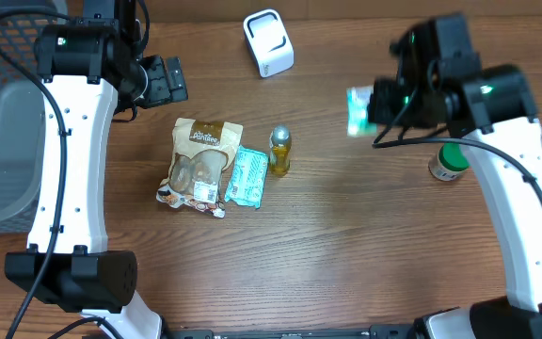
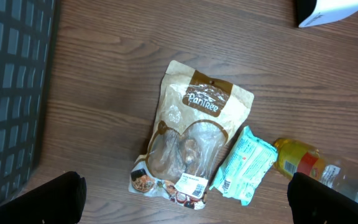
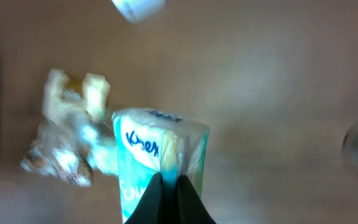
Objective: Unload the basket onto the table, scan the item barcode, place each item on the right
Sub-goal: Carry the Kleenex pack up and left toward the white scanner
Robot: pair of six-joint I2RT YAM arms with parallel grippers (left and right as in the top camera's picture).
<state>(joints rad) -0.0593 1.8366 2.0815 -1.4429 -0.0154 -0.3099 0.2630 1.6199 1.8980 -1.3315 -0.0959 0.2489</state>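
- The wooden table (image 1: 346, 245) is stretching under my arms.
- The snack bag (image 1: 199, 160) is lying flat on it.
- My right gripper (image 3: 169, 186) is clenching the tissue pack (image 3: 160, 146) aloft, well right of the snack bag.
- My left gripper (image 1: 170, 81) is hanging released just beyond that bag.
- The scanner (image 1: 268, 42) is sitting farther beyond it.

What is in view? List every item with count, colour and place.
tissue pack: one, teal and white, held aloft, right
snack bag: one, brown, centre-left
packet: one, teal, beside the bag's right edge
bottle: one, yellow, right of the packet
jar: one, green lid, far right
device: one, white, top centre
basket: one, grey mesh, left edge
left gripper: one, black, open, upper left
right gripper: one, black, shut on the tissue pack
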